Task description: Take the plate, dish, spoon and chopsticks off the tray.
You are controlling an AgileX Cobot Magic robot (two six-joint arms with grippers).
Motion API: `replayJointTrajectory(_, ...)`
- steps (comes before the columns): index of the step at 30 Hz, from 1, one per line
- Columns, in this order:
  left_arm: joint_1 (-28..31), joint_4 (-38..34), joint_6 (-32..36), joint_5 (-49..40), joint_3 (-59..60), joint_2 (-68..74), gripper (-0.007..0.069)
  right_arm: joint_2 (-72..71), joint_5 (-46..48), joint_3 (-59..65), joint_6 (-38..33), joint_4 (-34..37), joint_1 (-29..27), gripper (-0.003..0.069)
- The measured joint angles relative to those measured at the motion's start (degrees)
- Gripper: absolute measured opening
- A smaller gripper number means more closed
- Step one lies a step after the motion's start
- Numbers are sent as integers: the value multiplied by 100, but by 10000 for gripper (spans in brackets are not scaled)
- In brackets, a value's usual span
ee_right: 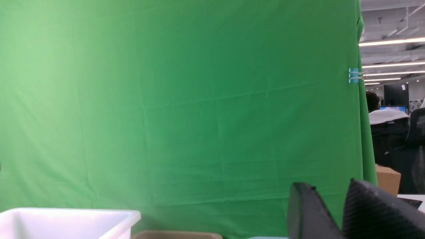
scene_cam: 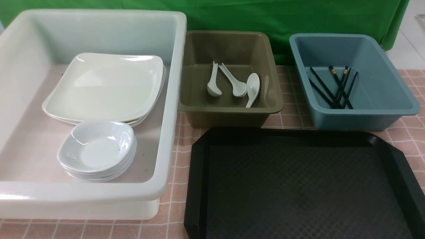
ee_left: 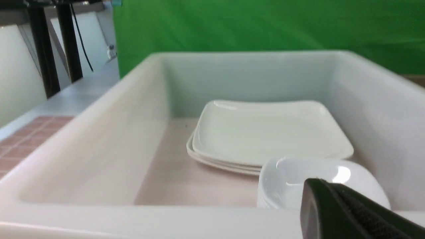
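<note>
While tray point(scene_cam: 298, 186) lies bare, right gripper point(ee_right: 335, 212) aloft, apart.

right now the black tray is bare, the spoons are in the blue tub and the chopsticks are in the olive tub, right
Not quite: the tubs are swapped. The front view shows the spoons in the olive tub and the chopsticks in the blue tub. The black tray is bare, as you said.

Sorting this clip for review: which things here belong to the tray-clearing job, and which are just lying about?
Job: tray; plates; dishes; spoons; chopsticks; white tub; olive tub; blue tub.
Lying about: green cloth; checked tablecloth.
</note>
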State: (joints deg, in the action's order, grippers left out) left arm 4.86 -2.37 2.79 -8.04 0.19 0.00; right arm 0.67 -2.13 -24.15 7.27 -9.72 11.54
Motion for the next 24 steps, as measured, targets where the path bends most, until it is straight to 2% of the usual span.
replayJointTrajectory(3,0,76,69,-395,18,-2,-1,0,1,0,0,0,0,240)
replayJointTrajectory(24,0,80,190,-427,18,-2,0,0,6,0,1,0,0,240)
